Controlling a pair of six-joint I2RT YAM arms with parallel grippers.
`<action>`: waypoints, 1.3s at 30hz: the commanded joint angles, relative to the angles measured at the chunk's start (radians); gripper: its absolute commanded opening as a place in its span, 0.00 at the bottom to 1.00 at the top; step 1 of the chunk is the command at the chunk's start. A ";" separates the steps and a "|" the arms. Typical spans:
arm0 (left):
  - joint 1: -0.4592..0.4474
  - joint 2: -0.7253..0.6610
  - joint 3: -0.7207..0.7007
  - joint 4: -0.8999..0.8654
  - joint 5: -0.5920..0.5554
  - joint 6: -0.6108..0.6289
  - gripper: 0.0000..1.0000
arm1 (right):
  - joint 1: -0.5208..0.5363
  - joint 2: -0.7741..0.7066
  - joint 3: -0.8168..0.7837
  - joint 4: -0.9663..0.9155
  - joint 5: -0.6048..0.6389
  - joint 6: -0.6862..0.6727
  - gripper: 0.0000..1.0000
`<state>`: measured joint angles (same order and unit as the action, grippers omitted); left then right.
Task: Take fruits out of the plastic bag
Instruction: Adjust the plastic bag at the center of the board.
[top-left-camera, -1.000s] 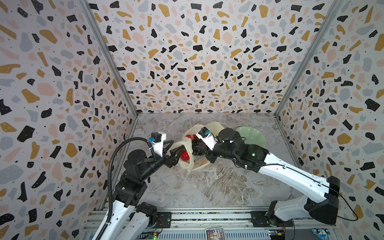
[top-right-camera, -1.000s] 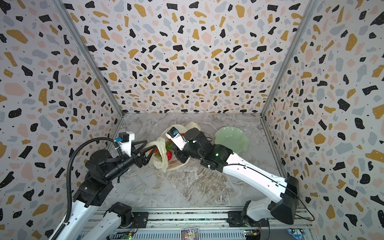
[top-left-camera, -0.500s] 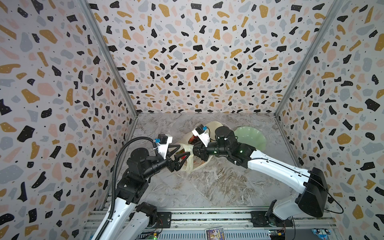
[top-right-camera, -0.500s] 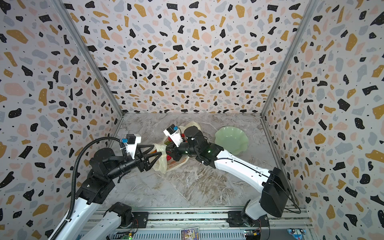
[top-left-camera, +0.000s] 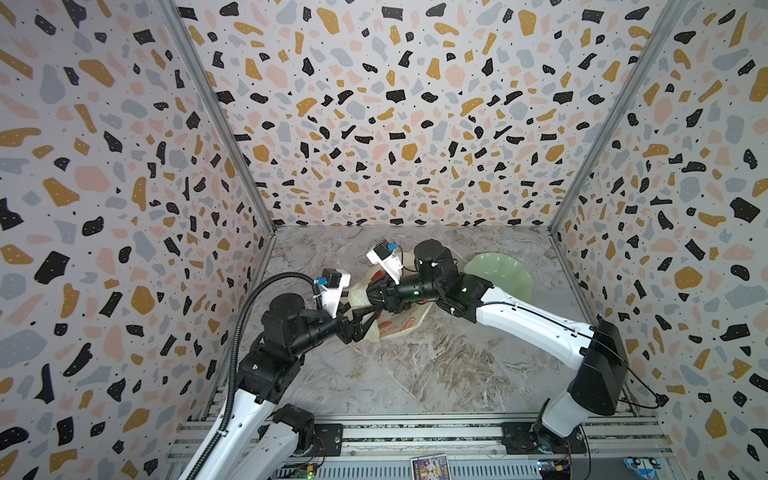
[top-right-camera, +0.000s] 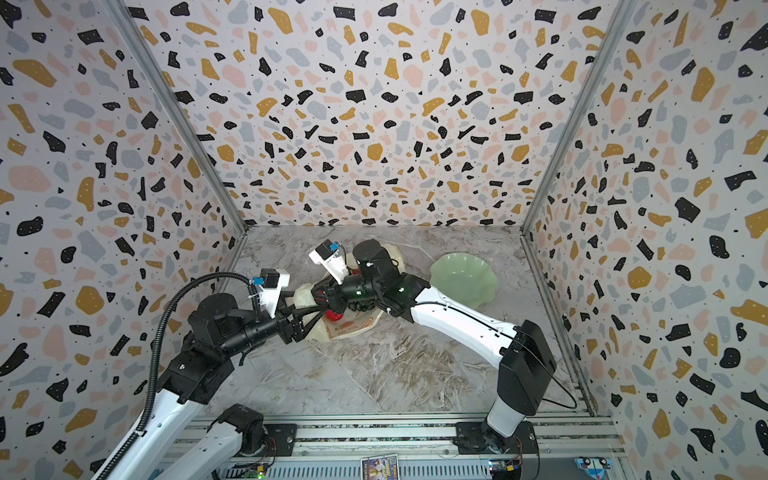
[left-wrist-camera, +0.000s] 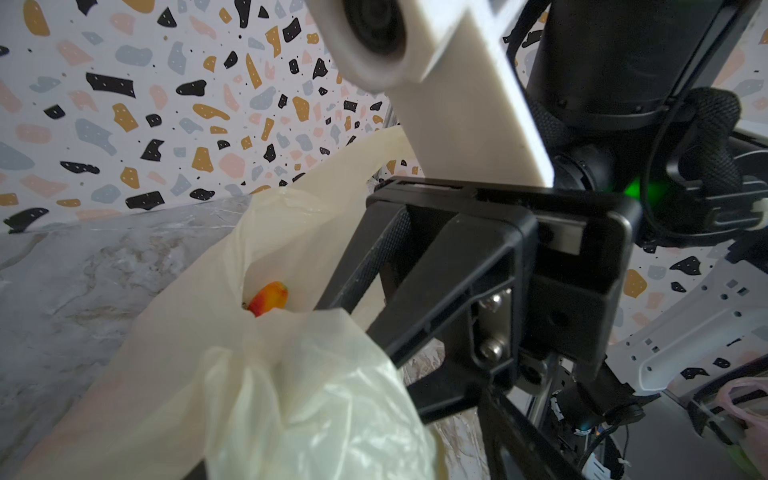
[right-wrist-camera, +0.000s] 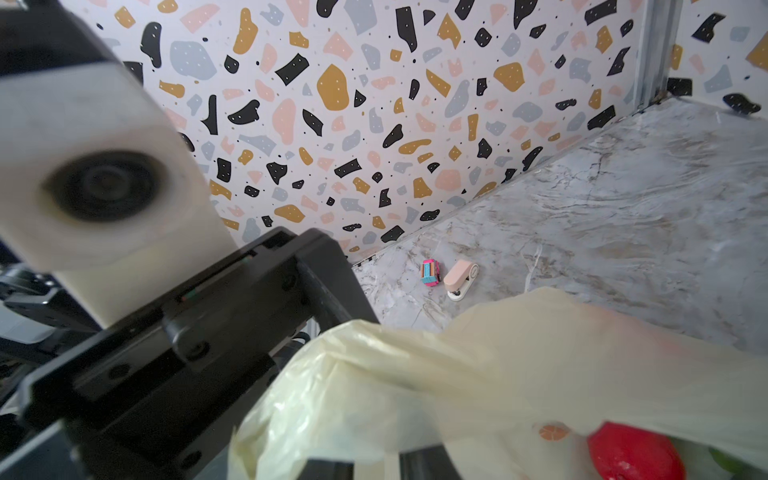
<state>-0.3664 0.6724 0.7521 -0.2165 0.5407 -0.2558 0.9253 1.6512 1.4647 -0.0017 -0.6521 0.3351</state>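
Note:
The cream-yellow plastic bag (top-left-camera: 400, 326) (top-right-camera: 354, 326) lies crumpled on the marble floor between my two grippers. My right gripper (top-left-camera: 370, 293) (top-right-camera: 316, 295) is shut on a fold of its plastic near the mouth. My left gripper (top-left-camera: 374, 319) (top-right-camera: 318, 316) stands open, fingers spread around a bunched part of the bag (left-wrist-camera: 299, 399). A red apple (top-right-camera: 334, 316) (right-wrist-camera: 631, 453) shows inside the bag. A red-yellow fruit (left-wrist-camera: 269, 297) lies deeper in, seen through the mouth in the left wrist view. Other fruits are hidden by plastic and arms.
A pale green wavy-edged dish (top-left-camera: 503, 277) (top-right-camera: 465, 277) sits behind my right arm, toward the right wall. A small pink-and-blue toy (right-wrist-camera: 431, 272) and a pink-white object (right-wrist-camera: 460, 279) lie on the floor by the left wall. Patterned walls enclose three sides.
My right gripper has moved left with the bag's plastic, and its arm has swung more upright. My left gripper has moved only slightly toward the bag, and both grippers now stand close together.

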 joint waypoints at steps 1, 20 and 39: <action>-0.014 0.020 -0.011 0.072 0.006 -0.012 0.57 | 0.014 -0.005 0.055 -0.025 -0.020 -0.007 0.21; -0.014 -0.176 -0.172 0.045 -0.140 -0.009 0.00 | -0.042 -0.193 -0.422 0.067 0.388 -0.270 0.37; -0.013 -0.273 -0.293 0.088 -0.065 0.095 0.00 | 0.052 -0.304 -0.713 0.131 0.580 -0.327 0.38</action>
<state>-0.3763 0.3958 0.4686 -0.1871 0.4465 -0.1955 0.9691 1.3659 0.6800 0.0902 -0.1234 -0.0277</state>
